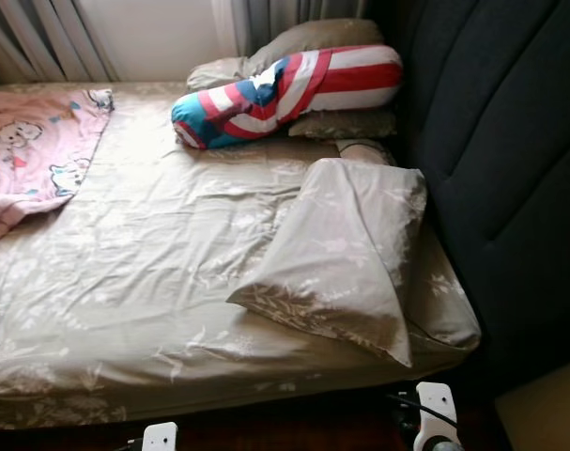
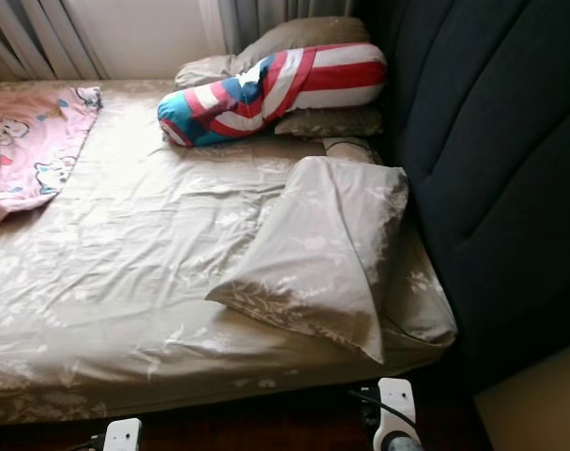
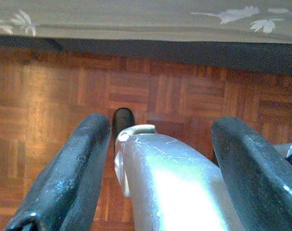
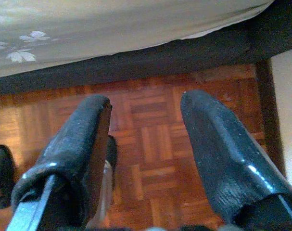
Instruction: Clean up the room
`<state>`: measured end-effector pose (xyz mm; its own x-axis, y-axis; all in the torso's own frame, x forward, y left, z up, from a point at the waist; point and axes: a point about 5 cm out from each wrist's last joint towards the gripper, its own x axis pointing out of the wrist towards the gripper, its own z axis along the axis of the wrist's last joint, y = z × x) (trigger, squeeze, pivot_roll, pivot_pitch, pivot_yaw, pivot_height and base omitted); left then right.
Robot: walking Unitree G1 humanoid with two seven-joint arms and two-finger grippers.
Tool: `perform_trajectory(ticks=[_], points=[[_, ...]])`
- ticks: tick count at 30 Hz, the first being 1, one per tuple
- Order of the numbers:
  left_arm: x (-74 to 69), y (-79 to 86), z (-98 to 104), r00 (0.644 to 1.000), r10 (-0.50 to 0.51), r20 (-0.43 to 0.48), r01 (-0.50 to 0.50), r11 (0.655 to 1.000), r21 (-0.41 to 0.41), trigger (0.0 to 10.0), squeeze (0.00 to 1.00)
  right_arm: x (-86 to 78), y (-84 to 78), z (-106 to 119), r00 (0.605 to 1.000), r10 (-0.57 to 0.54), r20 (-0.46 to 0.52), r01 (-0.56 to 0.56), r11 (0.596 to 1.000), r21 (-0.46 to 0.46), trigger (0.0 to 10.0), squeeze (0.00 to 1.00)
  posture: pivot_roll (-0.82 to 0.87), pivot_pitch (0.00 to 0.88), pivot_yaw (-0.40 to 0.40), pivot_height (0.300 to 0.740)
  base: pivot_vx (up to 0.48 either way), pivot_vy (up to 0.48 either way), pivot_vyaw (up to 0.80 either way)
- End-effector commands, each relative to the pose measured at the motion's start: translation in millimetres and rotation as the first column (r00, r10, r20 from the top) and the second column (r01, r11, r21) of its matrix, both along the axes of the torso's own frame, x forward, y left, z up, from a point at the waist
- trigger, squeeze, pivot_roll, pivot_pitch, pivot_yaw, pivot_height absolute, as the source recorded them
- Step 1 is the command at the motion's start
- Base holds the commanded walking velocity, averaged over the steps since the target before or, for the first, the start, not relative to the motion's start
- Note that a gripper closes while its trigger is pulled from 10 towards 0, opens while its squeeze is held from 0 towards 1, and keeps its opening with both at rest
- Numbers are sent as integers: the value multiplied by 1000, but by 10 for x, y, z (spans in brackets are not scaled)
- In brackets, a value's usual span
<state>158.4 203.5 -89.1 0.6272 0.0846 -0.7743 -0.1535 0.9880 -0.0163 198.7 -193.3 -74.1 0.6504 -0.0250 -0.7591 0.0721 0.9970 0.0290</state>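
Parquet floor (image 4: 150, 139), dark headboard (image 1: 500, 160)

matt, creased cloth bed sheet (image 1: 153, 272) with a pale leaf print; soft cloth pillow (image 1: 346, 258); smoother striped bolster (image 1: 289, 92); glossy wood parquet floor (image 4: 150, 139) below the right gripper (image 4: 146, 115), whose black fingers (image 4: 76, 144) look grainy, faintly shiny.

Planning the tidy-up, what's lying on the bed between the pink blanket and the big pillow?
Only bare, wrinkled sheet, seen in both eye views.

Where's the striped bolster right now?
In the left eye view the striped bolster lies at the far right of the bed, by the dark headboard, resting on the beige pillows.
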Motion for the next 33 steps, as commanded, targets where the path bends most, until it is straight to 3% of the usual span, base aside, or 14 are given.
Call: perform_trajectory(ticks=[1, 6, 16, 26, 33], points=[[-110, -2, -53, 998, -29, -59, 29, 1000, -2, 10000, 0, -63, 31, -39, 1000, -14, -22, 14, 1000, 14, 10000, 0, 1, 109, -46, 740, 0, 0, -744], [-105, 26, -45, 997, -45, -58, 46, 999, 9, 10000, 0, -66, 63, -46, 999, -32, -21, 33, 999, 20, 10000, 0, -3, 99, -16, 740, 0, 0, -739], [-66, 75, -19, 998, -42, -39, 43, 999, 27, 10000, 0, -31, 122, -33, 999, -37, -6, 37, 999, 34, 10000, 0, -38, 101, -13, 740, 0, 0, 0], [-29, -5, -13, 999, -42, -15, 42, 999, 11, 10000, 0, -13, 42, -15, 1000, -24, -6, 24, 1000, 15, 10000, 0, 2, 95, -35, 740, 0, 0, 0], [-33, 120, 4, 998, -50, -30, 51, 998, 44, 10000, 0, 5, 197, -20, 1000, -17, 6, 17, 998, 58, 10000, 0, -6, 58, 35, 740, 0, 0, 0]])
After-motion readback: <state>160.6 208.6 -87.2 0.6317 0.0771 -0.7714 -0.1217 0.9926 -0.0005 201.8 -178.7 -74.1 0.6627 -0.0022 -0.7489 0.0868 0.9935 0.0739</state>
